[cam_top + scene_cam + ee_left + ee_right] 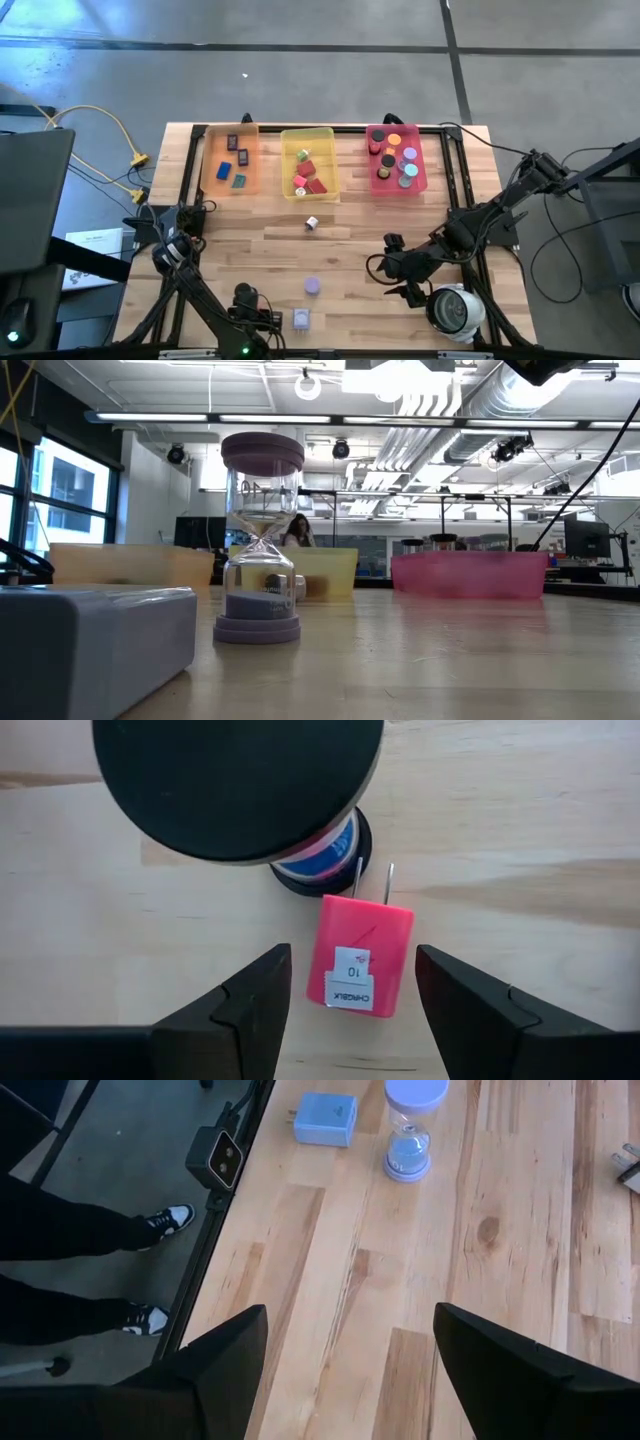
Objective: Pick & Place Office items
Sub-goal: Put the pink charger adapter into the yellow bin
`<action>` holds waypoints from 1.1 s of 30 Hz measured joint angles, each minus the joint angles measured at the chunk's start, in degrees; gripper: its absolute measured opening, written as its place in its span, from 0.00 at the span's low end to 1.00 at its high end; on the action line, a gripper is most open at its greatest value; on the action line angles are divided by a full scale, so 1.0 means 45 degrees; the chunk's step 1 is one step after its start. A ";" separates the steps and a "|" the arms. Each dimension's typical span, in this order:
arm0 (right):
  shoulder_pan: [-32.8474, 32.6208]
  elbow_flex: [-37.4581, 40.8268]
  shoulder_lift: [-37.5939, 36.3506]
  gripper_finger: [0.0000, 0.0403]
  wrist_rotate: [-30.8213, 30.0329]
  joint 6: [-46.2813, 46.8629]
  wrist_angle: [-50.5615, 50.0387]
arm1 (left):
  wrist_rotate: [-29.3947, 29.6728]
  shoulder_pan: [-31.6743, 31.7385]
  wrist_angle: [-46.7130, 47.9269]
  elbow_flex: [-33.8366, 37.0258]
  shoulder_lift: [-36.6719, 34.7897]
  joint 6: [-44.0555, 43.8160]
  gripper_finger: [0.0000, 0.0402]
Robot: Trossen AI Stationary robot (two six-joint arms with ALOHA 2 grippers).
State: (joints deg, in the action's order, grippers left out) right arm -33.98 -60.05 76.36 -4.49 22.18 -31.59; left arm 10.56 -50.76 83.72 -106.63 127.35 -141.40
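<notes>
- Wooden table [400, 215], seen from above: broad bare planks mid-table, w/ three translucent trays (orange [215, 172], yellow [328, 160], pink [422, 172]) lined along the far edge.
- Right gripper [350, 1315] hovers over bare wood nr a white-grey round device [455, 310], jaws wide, holding nothing. Black edge rail and a person's shoes [150, 1318] show just beyond.
- Lavender-capped hourglass [260, 540] stands upright nr the front edge. Lavender plug block [325, 1120] lies flat just beside it, prongs pointing away from it, twd the table edge.
- Left wrist view: left gripper [352, 955] has jaws apart, astride a pink-red plug block [360, 945] w/o touching. Block's long axis runs between the fingers, prongs twd a black-capped hourglass [240, 780].
</notes>
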 joint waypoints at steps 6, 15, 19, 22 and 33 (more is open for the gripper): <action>0.0000 0.0000 0.0000 0.69 0.0000 0.0003 0.0000 | 0.0012 0.0000 -0.0022 0.0000 -0.0005 -0.0005 0.51; 0.0000 0.0000 0.0000 0.69 0.0000 0.0003 0.0005 | 0.0104 0.0000 -0.0219 0.0000 0.0101 0.0097 0.51; 0.0000 0.0000 0.0000 0.69 -0.0005 0.0003 0.0011 | 0.0110 0.0003 -0.0477 0.0000 0.0261 0.0087 0.51; 0.0000 0.0000 0.0000 0.69 -0.0005 0.0003 0.0014 | 0.0095 0.0005 -0.0717 0.0002 0.0508 0.0087 0.51; 0.0000 0.0000 0.0000 0.69 -0.0005 0.0003 0.0015 | 0.0124 0.0009 -0.0831 0.0000 0.0626 0.0087 0.51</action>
State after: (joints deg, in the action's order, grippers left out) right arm -33.98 -60.05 76.36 -4.51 22.20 -31.53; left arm 11.11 -50.72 79.98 -106.63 130.16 -141.01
